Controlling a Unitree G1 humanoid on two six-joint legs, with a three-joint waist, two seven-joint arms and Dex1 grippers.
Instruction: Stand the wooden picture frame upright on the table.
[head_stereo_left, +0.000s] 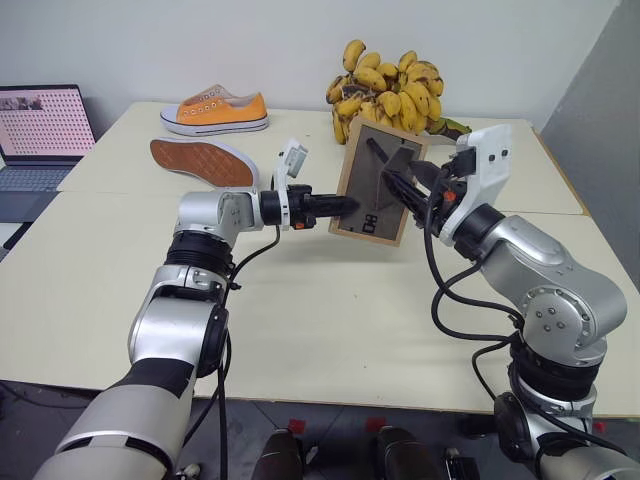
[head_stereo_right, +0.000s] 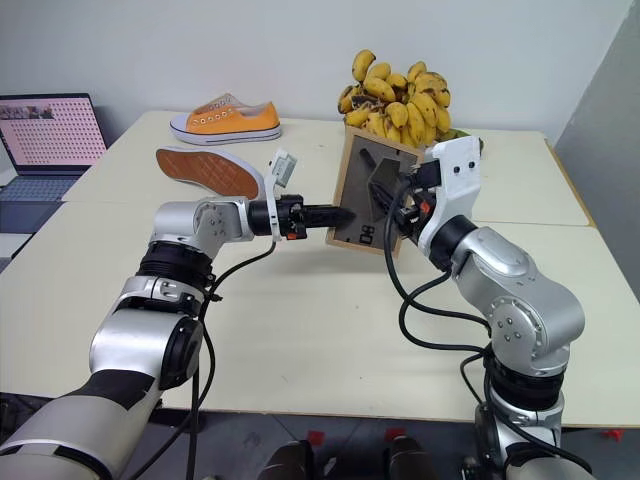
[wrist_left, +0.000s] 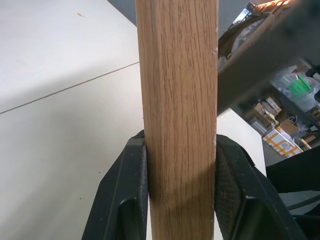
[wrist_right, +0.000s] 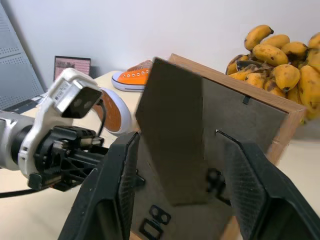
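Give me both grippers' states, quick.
Left gripper: shut on the wooden picture frame's edge.
Right gripper: open, fingers either side of the frame's back stand.

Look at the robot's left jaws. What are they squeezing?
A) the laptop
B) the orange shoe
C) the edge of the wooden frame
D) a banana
C: in the left wrist view the two black fingers press on both sides of the wooden picture frame's light-wood edge, and the head views show the left gripper meeting that edge above the table.
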